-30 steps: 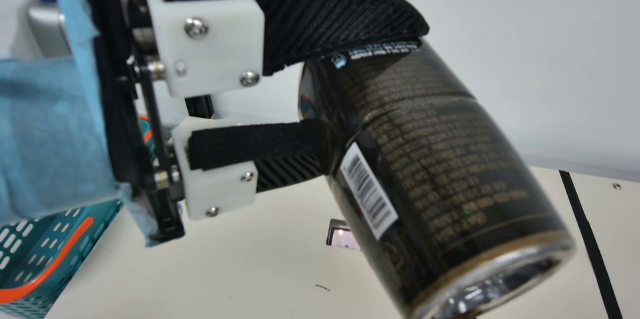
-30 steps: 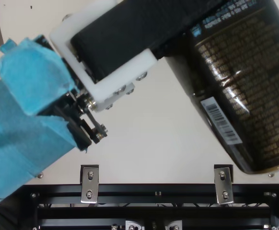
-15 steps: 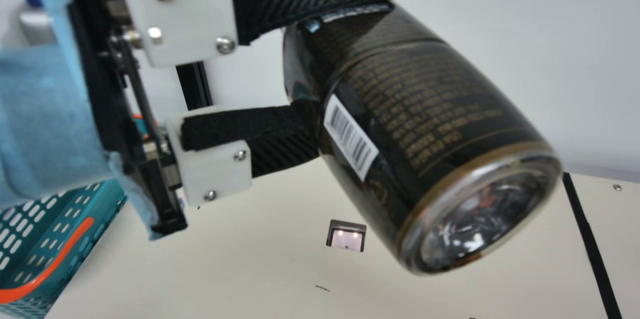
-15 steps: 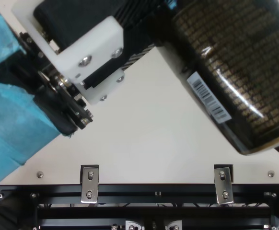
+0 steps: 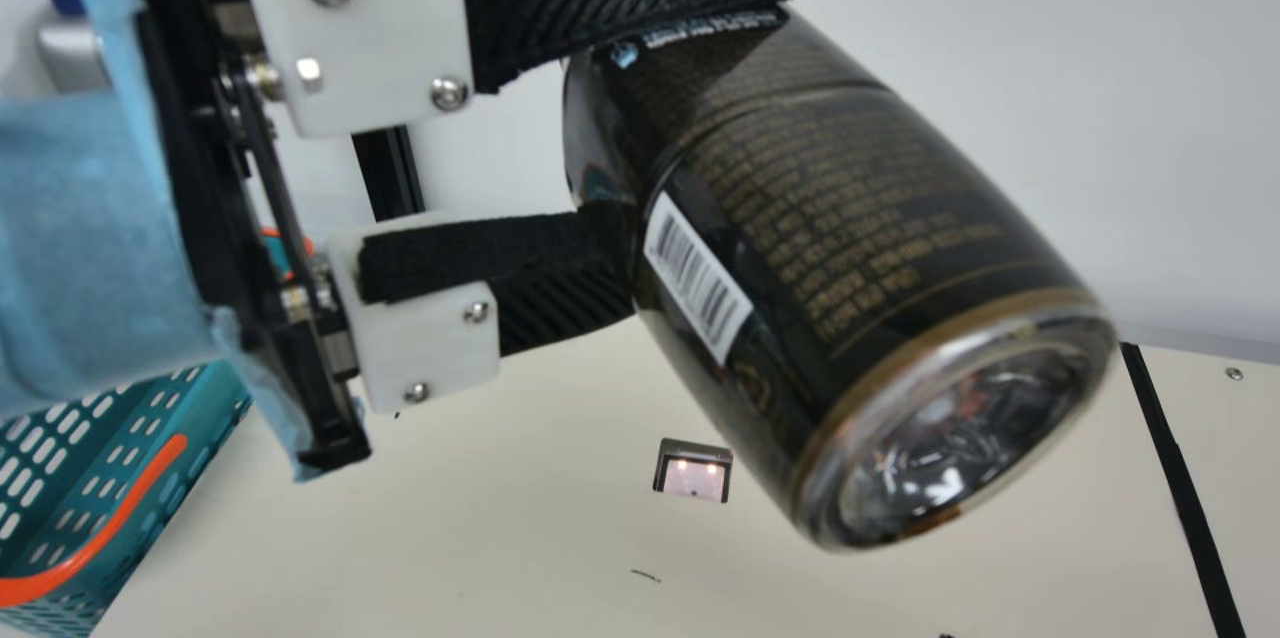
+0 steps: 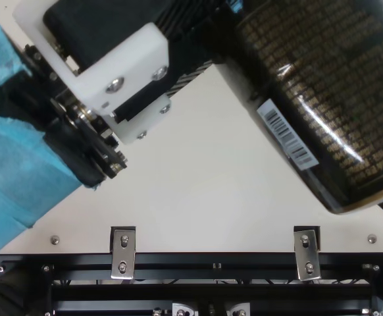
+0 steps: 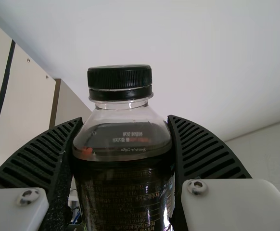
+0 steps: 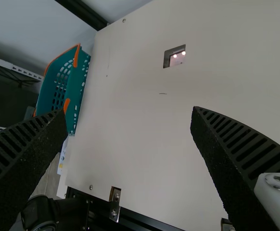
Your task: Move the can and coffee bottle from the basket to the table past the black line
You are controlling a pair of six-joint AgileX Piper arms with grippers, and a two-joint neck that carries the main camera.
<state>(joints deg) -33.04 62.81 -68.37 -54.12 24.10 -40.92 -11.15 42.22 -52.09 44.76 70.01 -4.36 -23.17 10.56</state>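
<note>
The left gripper point(image 7: 124, 120) clasps the coffee bottle point(image 5: 860, 248), tilted above the tabletop point(image 5: 480, 518); the right gripper point(image 8: 129, 111) is spread wide. Clear the black line point(image 5: 1185, 488) toward the tabletop's right edge, straighten the bottle, and release only once its base sits flat.

1. Lit brightly across the cream table point(image 5: 500, 518).
2. Streaked with glare along the coffee bottle point(image 6: 316, 112) in the top view.
3. Shadowed at its upper end, glinting underneath, in the main view.
4. Dotted with two bright spots in the table inset point(image 5: 693, 483).
</note>
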